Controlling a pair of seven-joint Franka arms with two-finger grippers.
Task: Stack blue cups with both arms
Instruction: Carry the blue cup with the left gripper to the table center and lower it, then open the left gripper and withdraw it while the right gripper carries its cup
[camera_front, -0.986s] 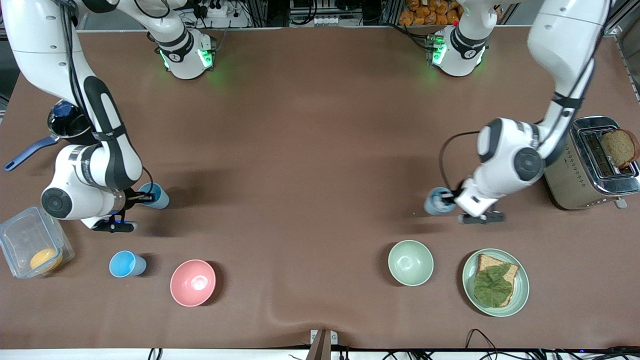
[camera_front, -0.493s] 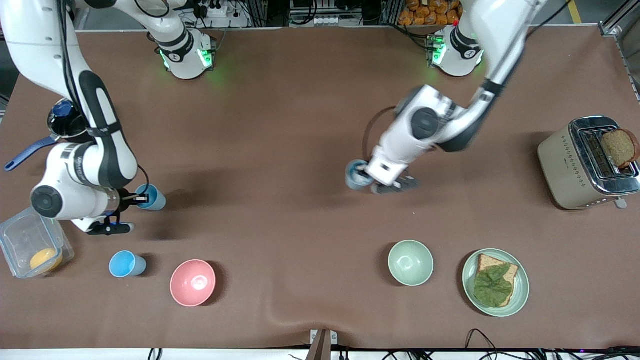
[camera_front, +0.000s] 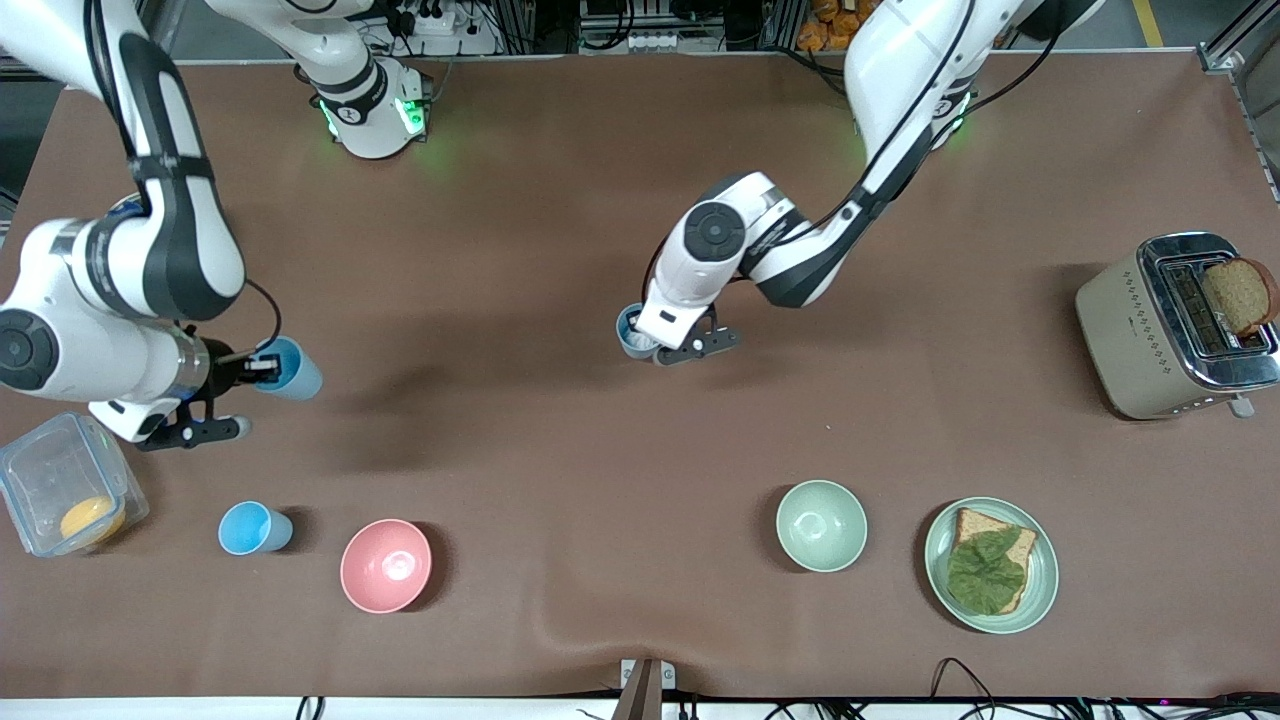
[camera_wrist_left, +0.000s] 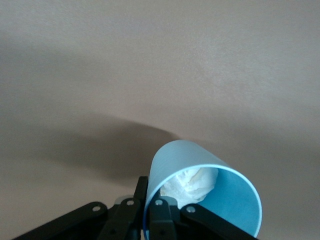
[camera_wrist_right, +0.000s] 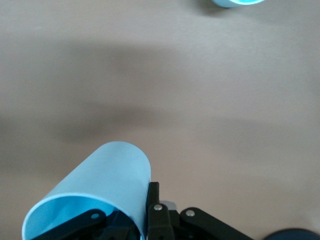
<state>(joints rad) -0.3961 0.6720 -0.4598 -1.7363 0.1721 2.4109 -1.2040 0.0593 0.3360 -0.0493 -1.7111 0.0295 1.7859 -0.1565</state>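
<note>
My left gripper (camera_front: 642, 340) is shut on the rim of a blue cup (camera_front: 629, 329) with a white wad (camera_wrist_left: 192, 180) inside, and holds it over the middle of the table. In the left wrist view the gripper (camera_wrist_left: 150, 200) pinches the wall of the cup (camera_wrist_left: 175, 160). My right gripper (camera_front: 262, 368) is shut on the rim of a second, tilted blue cup (camera_front: 295, 370) over the right arm's end of the table. The right wrist view shows that gripper (camera_wrist_right: 144, 210) and cup (camera_wrist_right: 105, 175). A third blue cup (camera_front: 250, 527) stands on the table beside the pink bowl; its edge shows in the right wrist view (camera_wrist_right: 235, 2).
A pink bowl (camera_front: 386, 565) and a pale green bowl (camera_front: 821, 525) stand near the front camera. A plate (camera_front: 1040, 590) holds bread and lettuce. A toaster (camera_front: 1130, 340) stands at the left arm's end. A clear container (camera_front: 50, 480) stands at the right arm's end.
My left arm has carried its cup from beside the toaster to over the table's middle. My right arm has lifted its cup well up and drawn toward its end of the table.
</note>
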